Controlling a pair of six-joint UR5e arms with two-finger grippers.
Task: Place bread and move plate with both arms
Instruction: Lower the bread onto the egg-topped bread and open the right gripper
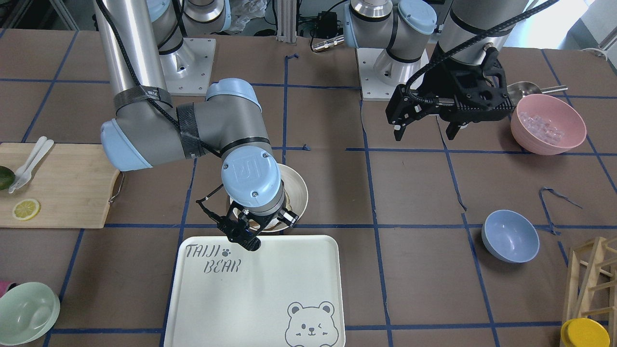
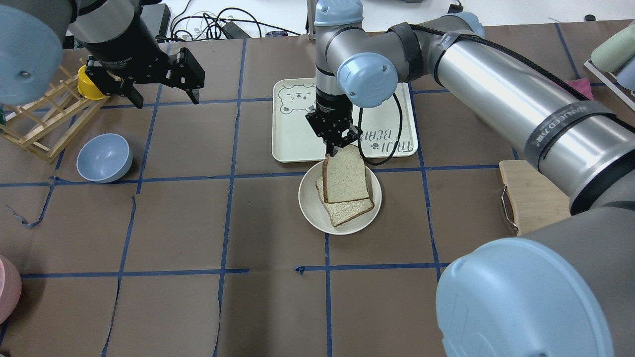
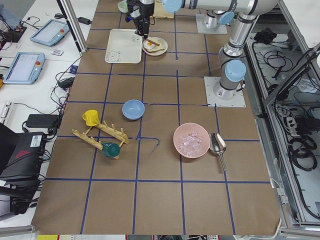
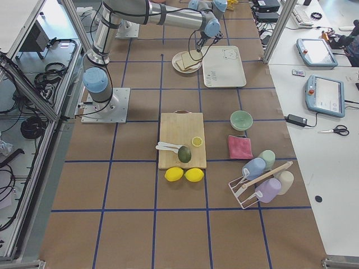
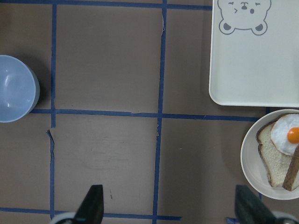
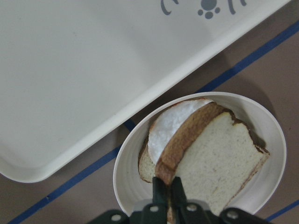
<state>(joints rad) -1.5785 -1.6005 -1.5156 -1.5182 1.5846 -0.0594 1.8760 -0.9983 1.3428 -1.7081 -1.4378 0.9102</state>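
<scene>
My right gripper [image 2: 333,147] is shut on the far crust edge of the bread [image 2: 345,177]. It holds the slice tilted over the cream plate [image 2: 308,210], above a second slice [image 2: 349,211] topped with fried egg [image 6: 175,126]. In the right wrist view the fingers [image 6: 161,189] pinch the bread [image 6: 219,158] and the plate rim [image 6: 126,182] shows below. The bread's near edge seems to rest on the egg slice. My left gripper [image 2: 163,96] is open and empty, hovering well to the left. Its wrist view shows the plate [image 5: 250,163] at the right edge.
The white bear tray [image 2: 297,134] lies just beyond the plate. A blue bowl [image 2: 104,157], a wooden rack [image 2: 39,124] and a yellow cup [image 2: 89,82] are at the left. A pink bowl of ice [image 1: 548,124], a cutting board [image 1: 62,188] and a green bowl [image 1: 26,313] lie further out.
</scene>
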